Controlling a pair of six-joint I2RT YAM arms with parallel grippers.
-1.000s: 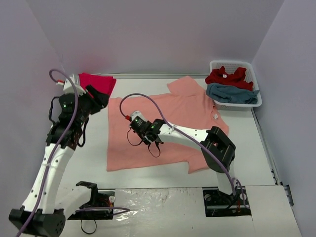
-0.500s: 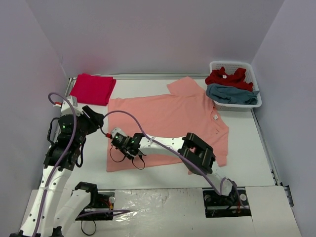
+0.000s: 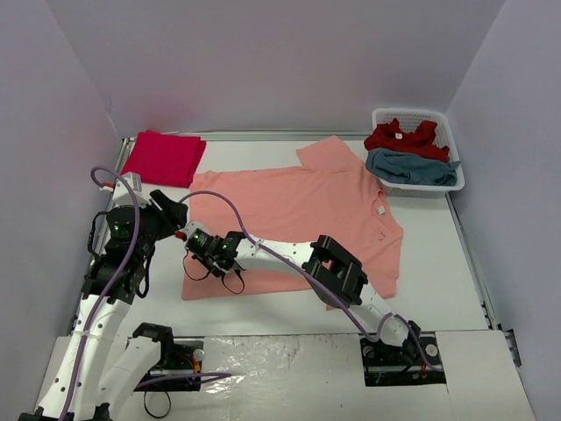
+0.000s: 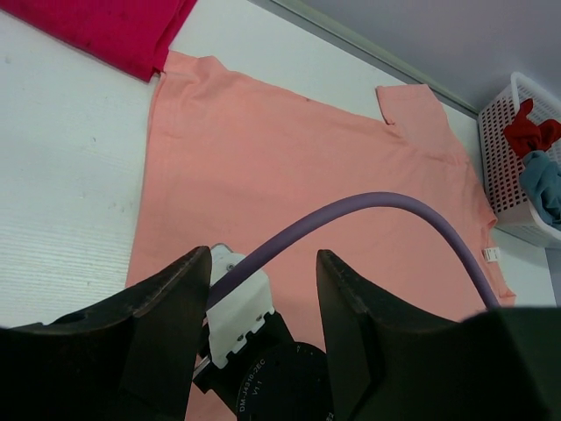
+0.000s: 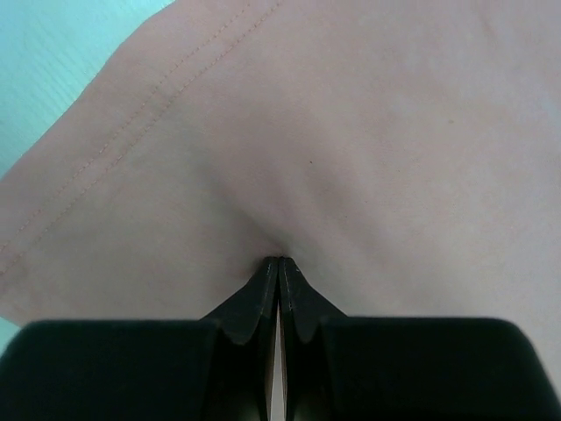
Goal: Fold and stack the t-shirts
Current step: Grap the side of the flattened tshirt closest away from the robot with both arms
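— Salmon-orange t-shirt (image 3: 298,206): what can go wrong from here?

— Left to right, quick. My left gripper (image 3: 173,213) hangs half-wide, holding nothing. It's just beside my right gripper (image 3: 196,239) and close to its purple cable (image 4: 386,200). I'd say a careless move snags that cable or knocks the two wrists together. My right gripper is shut and empty, its tips pressing on the cloth, near the hem corner farthest from the white basket (image 3: 412,111). It's a thin bite, so a hard pull could slip it out or drag the whole shirt into a bunch.

— And how does it look?

— Spread flat, one layer, unfolded, on the table (image 3: 447,263) left of the basket, with one sleeve nearly reaching it. The cloth is creased where the shut tips press. Far left of the basket sits a folded crimson t-shirt (image 3: 165,158), which I take as the start of the stack. Inside the basket, a crumpled crimson t-shirt (image 3: 403,136) and a teal t-shirt (image 3: 412,167) are not yet folded.
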